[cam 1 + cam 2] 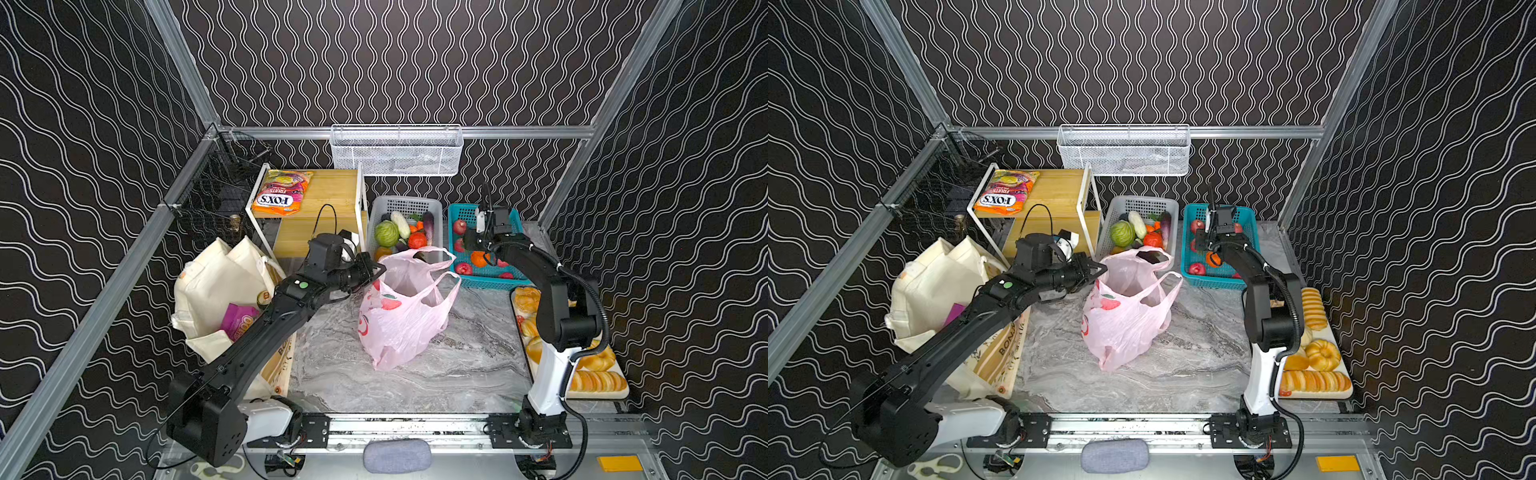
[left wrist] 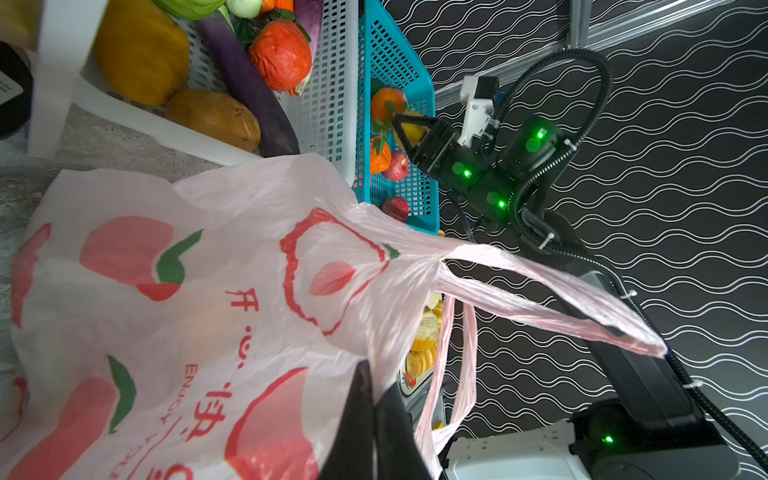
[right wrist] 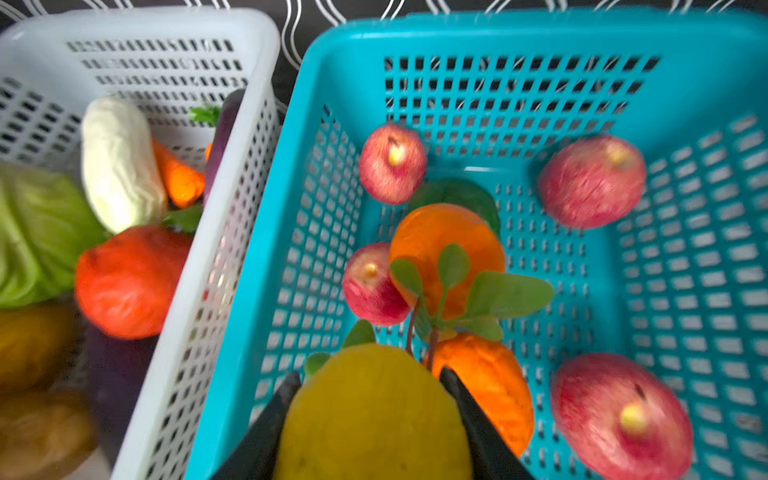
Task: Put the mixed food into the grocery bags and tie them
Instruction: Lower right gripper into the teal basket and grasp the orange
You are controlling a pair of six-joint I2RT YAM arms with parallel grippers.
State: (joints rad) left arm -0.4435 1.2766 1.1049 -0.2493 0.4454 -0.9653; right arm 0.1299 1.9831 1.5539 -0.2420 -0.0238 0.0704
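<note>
The pink plastic bag (image 1: 399,324) stands open mid-table, printed with red fruit. My left gripper (image 1: 379,270) is shut on its left rim; in the left wrist view the left gripper (image 2: 374,376) pinches the film. The cream tote (image 1: 216,282) slumps at the left with a purple packet (image 1: 239,318) in its mouth. My right gripper (image 3: 370,374) is down in the teal basket (image 3: 478,37), shut on a yellow toy fruit (image 3: 374,415). Oranges (image 3: 440,245) and red apples (image 3: 592,180) lie around it.
A white basket (image 1: 405,203) of vegetables stands beside the teal basket (image 1: 457,212). A wooden shelf (image 1: 332,187) carries the FOX'S packet (image 1: 282,193). A bread tray (image 1: 598,390) lies at the right edge. A white mesh basket (image 1: 395,151) hangs on the back wall.
</note>
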